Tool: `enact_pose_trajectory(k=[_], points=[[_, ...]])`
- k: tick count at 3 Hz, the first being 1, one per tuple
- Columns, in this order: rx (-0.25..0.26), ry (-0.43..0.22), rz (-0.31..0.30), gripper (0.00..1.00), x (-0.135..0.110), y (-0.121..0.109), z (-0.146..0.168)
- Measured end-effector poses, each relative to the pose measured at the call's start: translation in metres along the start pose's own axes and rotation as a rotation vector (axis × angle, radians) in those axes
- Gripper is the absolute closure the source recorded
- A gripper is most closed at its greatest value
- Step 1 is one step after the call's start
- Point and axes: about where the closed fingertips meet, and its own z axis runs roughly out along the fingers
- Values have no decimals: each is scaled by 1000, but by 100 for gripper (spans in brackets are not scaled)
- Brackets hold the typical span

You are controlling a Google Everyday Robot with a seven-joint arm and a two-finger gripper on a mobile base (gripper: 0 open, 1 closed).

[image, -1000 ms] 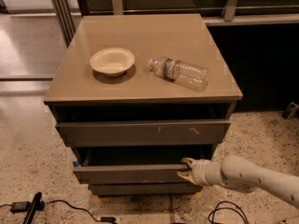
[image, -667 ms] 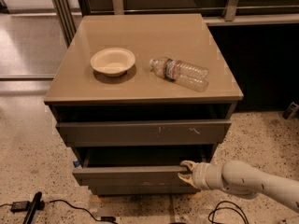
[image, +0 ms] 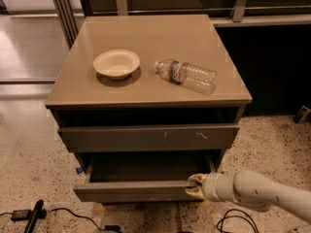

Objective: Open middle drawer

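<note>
The middle drawer [image: 131,191] has a plain dark grey-brown front and stands pulled out of the cabinet, so its shallow inside [image: 146,166] shows. My gripper [image: 193,187] is at the right end of that front. Its pale fingers [image: 194,179] close over the front's top edge, one above and one below. My white arm reaches in from the lower right. The larger drawer front with pale scratch marks [image: 146,138] above it is shut. The narrowest drawer below is hidden under the open one.
On the tan cabinet top [image: 146,91] sit a pale bowl [image: 116,63] and a plastic bottle [image: 187,75] lying on its side. Cables and a black tool [image: 31,216] lie on the speckled floor at the lower left. Another cable [image: 233,221] lies under my arm.
The middle drawer has slid further out toward the camera. My gripper has moved with it, still at the right end of its front.
</note>
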Motion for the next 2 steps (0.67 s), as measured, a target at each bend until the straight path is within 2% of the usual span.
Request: enact_pose_trajectory(k=[1, 2], points=[[0, 0, 0, 82, 0, 0, 0], [0, 0, 0, 58, 0, 0, 0]])
